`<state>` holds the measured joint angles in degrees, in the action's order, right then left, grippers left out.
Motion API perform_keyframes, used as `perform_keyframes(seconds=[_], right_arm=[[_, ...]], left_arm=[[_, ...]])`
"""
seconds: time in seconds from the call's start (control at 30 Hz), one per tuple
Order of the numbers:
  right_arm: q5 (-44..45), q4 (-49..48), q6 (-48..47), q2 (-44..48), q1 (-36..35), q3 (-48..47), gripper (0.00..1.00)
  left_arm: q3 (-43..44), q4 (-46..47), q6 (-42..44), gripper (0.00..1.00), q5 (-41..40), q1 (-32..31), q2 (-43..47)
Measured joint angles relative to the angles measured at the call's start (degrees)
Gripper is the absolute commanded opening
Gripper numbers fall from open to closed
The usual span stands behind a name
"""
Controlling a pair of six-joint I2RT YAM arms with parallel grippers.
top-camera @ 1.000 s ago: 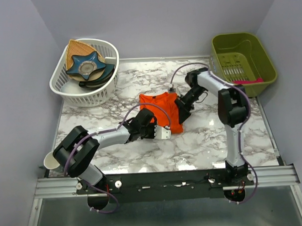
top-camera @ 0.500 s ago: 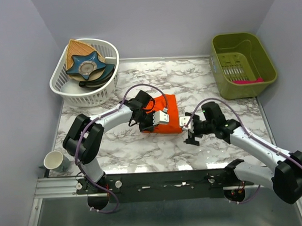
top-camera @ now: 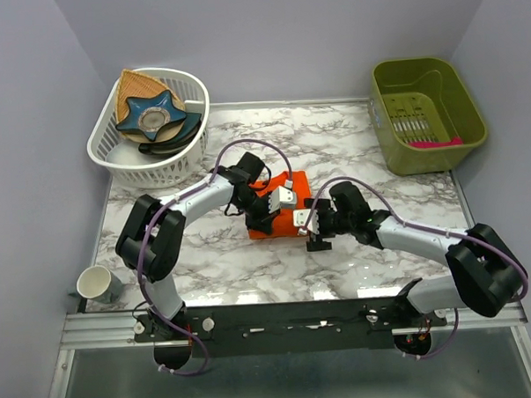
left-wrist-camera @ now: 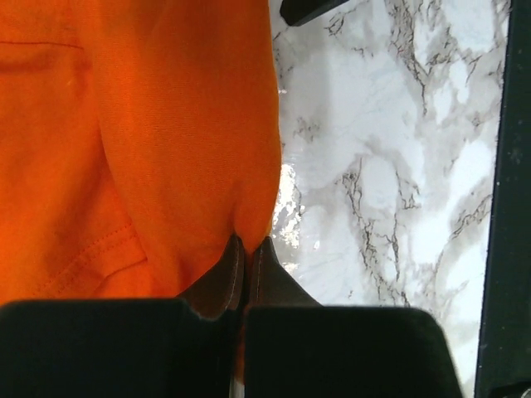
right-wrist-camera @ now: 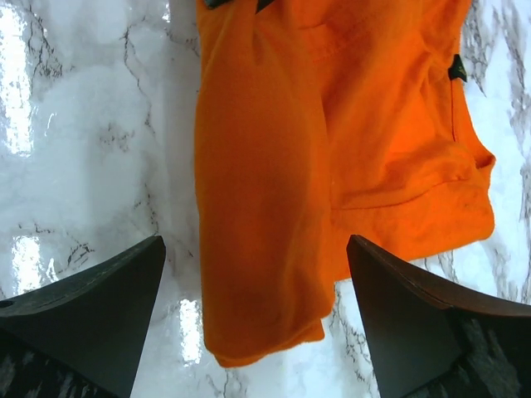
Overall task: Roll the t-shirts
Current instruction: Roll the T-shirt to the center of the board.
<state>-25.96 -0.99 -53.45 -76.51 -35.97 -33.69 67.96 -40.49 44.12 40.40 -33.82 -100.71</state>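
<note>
The bright orange t-shirt (top-camera: 297, 184) lies mid-table, folded into a narrow bundle with one long side rolled over. My left gripper (top-camera: 265, 218) sits at the bundle's left side. In the left wrist view, this gripper (left-wrist-camera: 247, 249) is shut, pinching a fold of the t-shirt (left-wrist-camera: 149, 124). My right gripper (top-camera: 314, 233) is at the bundle's near right corner. In the right wrist view it (right-wrist-camera: 255, 245) stands wide open, its fingers (right-wrist-camera: 99, 303) on either side of the rolled end of the t-shirt (right-wrist-camera: 257, 191) without touching it.
A white basket (top-camera: 114, 157) at the back left holds a blue star-shaped dish (top-camera: 153, 114) and a tan woven piece (top-camera: 137, 84). A green bin (top-camera: 425, 113) stands at the back right. A paper cup (top-camera: 96, 282) sits at the near left edge.
The right arm swung from the shirt's far side to its near right end. The left gripper stayed at the left side, and the shirt stayed a narrow bundle.
</note>
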Motion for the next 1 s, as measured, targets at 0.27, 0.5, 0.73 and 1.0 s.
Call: perform_keyframes(seconds=[0.27,0.5,0.73,1.0], right_arm=[[0.4,1.0,-4.7,-4.9,-0.9,-2.8,0.51],[0.3,6.3,-5.1,-7.7,-0.9,-8.5,0.15],[-4.5,22.7,-5.7,-9.9,-0.7,-18.5,0.12],[-14.7,52.1,-11.0,-21.3,0.2,-35.6,0.11]], left_arm=[[1.0,-2.6,-0.3,0.00,3.3,2.3,-1.5],[1.0,-3.9,-0.3,0.00,6.0,5.1,-1.5],[1.9,-9.3,-0.6,0.00,11.6,8.2,-2.2],[9.3,-27.2,5.0,0.00,21.4,10.9,-12.5]])
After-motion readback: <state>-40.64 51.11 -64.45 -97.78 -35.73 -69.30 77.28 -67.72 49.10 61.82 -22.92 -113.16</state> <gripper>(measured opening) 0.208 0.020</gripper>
